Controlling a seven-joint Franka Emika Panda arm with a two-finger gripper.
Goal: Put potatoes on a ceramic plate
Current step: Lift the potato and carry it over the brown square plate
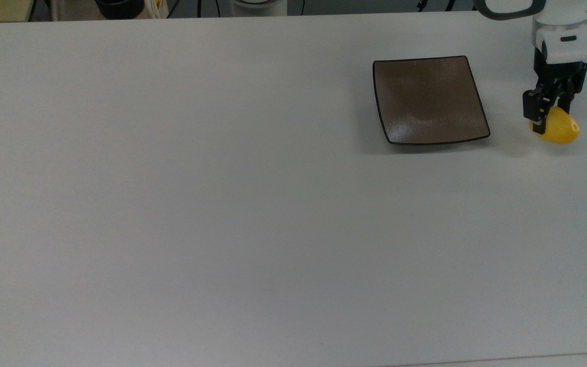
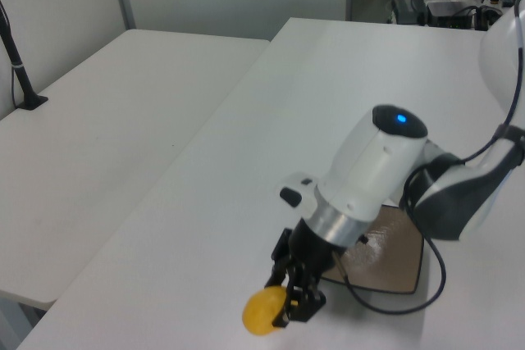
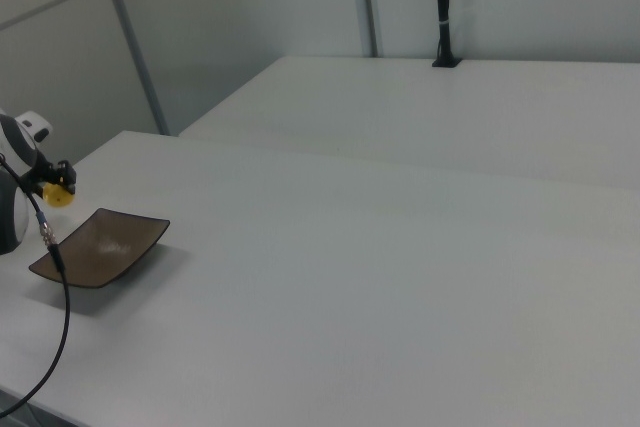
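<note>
Between the end effector [image 1: 548, 113] fingers, seemingly lifted: potato [image 1: 558, 128].

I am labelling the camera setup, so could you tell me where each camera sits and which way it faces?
Top view: high above, looking down on the table; gripper holds the potato beside the plate.
Left view: raised at the potato's end, looking along the table; arm, gripper.
Right view: low, opposite end; arm edge, cable.
All three share potato and plate.
</note>
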